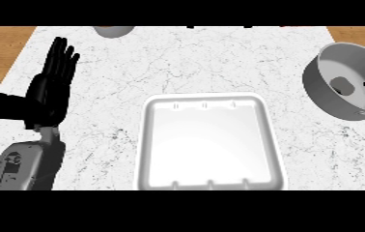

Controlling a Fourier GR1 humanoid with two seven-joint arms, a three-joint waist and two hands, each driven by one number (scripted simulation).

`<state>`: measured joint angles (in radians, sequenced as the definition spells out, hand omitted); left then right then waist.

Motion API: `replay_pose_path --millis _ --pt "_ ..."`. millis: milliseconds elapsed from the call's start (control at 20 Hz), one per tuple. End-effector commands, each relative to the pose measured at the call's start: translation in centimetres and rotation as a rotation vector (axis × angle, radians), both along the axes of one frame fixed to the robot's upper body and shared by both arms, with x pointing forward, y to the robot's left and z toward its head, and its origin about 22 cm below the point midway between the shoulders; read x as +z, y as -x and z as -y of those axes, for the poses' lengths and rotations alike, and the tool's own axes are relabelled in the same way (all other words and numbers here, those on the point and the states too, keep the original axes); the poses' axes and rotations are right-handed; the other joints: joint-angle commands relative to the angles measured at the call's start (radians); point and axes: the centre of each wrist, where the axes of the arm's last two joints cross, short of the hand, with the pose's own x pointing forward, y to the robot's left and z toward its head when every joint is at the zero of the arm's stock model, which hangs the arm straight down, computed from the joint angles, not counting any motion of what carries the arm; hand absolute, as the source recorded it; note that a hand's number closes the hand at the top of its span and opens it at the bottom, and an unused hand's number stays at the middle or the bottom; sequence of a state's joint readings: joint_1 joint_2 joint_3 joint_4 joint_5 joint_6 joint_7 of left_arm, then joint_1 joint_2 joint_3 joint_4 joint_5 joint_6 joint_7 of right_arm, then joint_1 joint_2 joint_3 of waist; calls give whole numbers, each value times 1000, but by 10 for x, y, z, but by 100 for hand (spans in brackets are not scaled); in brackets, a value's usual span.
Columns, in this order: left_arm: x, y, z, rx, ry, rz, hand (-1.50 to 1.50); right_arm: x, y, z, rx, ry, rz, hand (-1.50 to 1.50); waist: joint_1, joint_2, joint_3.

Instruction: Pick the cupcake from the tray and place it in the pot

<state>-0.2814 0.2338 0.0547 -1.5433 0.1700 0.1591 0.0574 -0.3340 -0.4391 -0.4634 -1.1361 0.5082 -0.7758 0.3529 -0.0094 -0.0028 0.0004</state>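
Note:
A white tray (207,146) lies at the counter's middle front, and I see nothing on it. A grey pot (322,88) stands at the right edge, partly cut off by the frame. On its bottom sits a small dark and light shape (344,86); I cannot tell what it is. No cupcake shows plainly anywhere. My left hand (53,83) rests open at the left, fingers straight and pointing up, well apart from the tray. My right hand does not show.
A grey round object (114,30) with a brownish top peeks in at the counter's far edge, upper left. Wooden floor (14,42) shows beyond the marble counter's far corners. Bare marble lies between the tray and the pot.

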Motion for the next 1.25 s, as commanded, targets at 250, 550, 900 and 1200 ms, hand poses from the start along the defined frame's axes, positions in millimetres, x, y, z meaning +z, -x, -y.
replay_pose_path --millis 250,550,900,1200 --pt "-2 -6 4 2 20 -10 0 8 75 23 -72 25 223 -150 -7 0 0" --pt "-3 19 -11 17 -9 -3 0 3 147 42 -95 47 230 -150 0 -1 0" --pt "-3 1 -5 -13 1 8 0 -11 209 54 -119 29 266 -150 0 2 0" --pt "-13 4 -10 19 -4 10 0 -16 273 60 -136 55 277 -150 -2 1 0"
